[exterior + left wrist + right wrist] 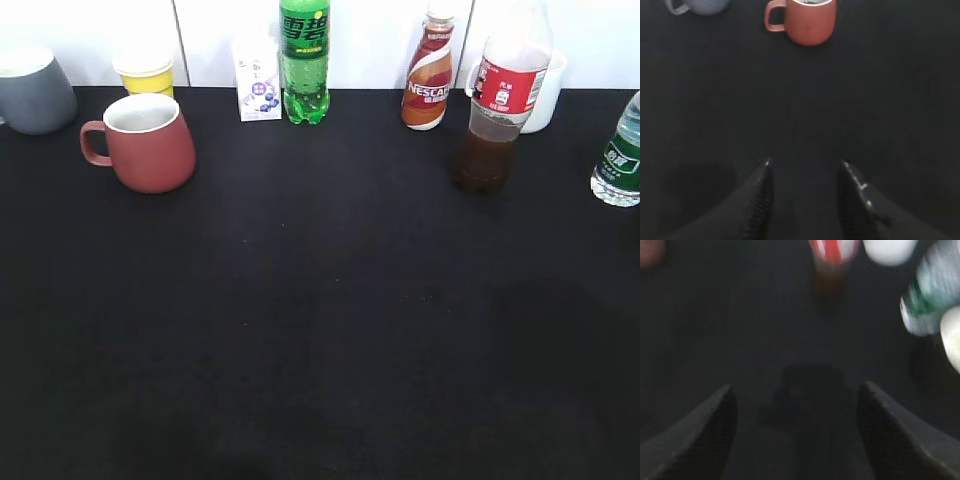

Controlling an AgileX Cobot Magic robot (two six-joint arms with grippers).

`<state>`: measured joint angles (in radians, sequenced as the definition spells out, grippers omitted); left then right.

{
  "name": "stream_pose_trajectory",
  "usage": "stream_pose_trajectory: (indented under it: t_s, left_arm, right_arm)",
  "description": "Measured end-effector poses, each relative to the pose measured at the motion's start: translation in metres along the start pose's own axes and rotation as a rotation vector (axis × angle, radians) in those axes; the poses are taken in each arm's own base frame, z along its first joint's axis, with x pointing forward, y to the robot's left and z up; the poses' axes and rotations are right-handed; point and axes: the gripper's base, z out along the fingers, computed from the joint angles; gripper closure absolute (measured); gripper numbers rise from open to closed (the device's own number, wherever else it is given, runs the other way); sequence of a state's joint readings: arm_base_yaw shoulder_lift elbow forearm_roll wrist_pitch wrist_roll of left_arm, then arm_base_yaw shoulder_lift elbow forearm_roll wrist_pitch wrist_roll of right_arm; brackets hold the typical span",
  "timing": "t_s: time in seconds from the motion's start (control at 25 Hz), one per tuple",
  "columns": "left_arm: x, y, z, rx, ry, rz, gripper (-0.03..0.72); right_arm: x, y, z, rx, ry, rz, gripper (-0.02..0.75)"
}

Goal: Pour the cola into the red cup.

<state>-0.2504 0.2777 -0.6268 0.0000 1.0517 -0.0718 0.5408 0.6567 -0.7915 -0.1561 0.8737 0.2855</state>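
Observation:
The cola bottle (497,110), clear with a red label and dark liquid low in it, stands upright at the back right of the black table; its top is cut off by the frame. It shows blurred at the top of the right wrist view (832,260). The red cup (145,142) stands upright at the back left, handle to the left, and shows in the left wrist view (807,20). My left gripper (806,167) is open and empty, well short of the cup. My right gripper (796,390) is open and empty, well short of the bottle. Neither gripper shows in the exterior view.
Along the back stand a grey mug (35,90), a yellow paper cup (146,72), a small white carton (258,80), a green soda bottle (305,62), a Nescafe bottle (428,82), a white mug (545,92) behind the cola, and a green-labelled water bottle (620,155).

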Motion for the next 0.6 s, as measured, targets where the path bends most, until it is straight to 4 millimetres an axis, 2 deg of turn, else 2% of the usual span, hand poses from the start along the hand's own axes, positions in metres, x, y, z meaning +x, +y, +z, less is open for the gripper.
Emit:
stream_pose_trajectory:
  t_s: [0.08, 0.16, 0.24, 0.36, 0.6]
  left_arm:
    - [0.023, -0.001, -0.018, 0.030, -0.046, 0.019, 0.365]
    - [0.035, -0.001, -0.031, 0.046, -0.131, 0.044, 0.365]
    - [0.043, -0.001, -0.023, 0.053, -0.115, 0.045, 0.365]
    - [0.045, -0.003, -0.013, 0.075, -0.127, 0.039, 0.366]
    - [0.044, -0.003, -0.012, 0.078, -0.132, 0.037, 0.367]
  right_arm:
    - [0.047, -0.012, -0.026, 0.003, 0.002, 0.015, 0.172]
    - [0.088, -0.022, -0.040, 0.000, -0.039, 0.027, 0.173]
    - [0.113, -0.028, -0.047, -0.010, -0.128, 0.035, 0.173]
    - [0.118, -0.030, -0.049, -0.004, -0.153, 0.033, 0.174]
    - [0.119, -0.029, -0.048, -0.021, -0.145, 0.002, 0.174]
